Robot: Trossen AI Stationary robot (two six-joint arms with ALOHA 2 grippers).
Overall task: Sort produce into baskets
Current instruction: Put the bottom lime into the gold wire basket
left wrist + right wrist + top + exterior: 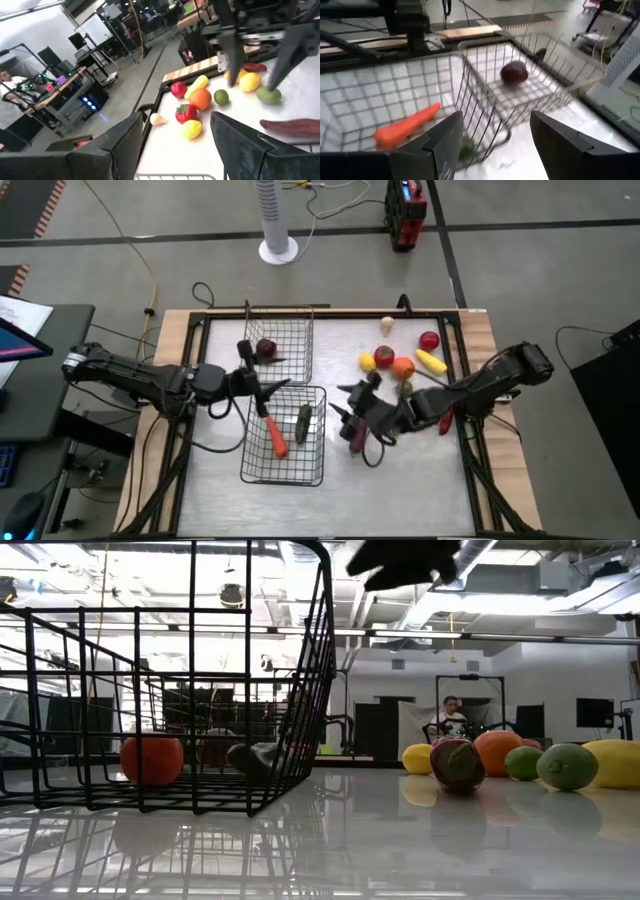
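Two wire-mesh baskets stand one behind the other left of centre. The far basket (283,340) holds a round dark red piece (266,348). The near basket (285,438) holds a long orange piece (275,436) and a long dark green one (303,423). Loose produce (403,367) lies in a cluster at the far right: yellow, red, orange and green pieces. A long dark red piece (357,437) lies on the table under my right gripper. My left gripper (262,382) is open and empty over the seam between the baskets. My right gripper (344,405) is open and empty just right of the near basket.
A small pale piece (387,325) lies near the table's far edge. A wooden frame (480,330) rims the table. Bare tabletop (400,490) stretches along the near side. People and benches show in the room beyond (452,718).
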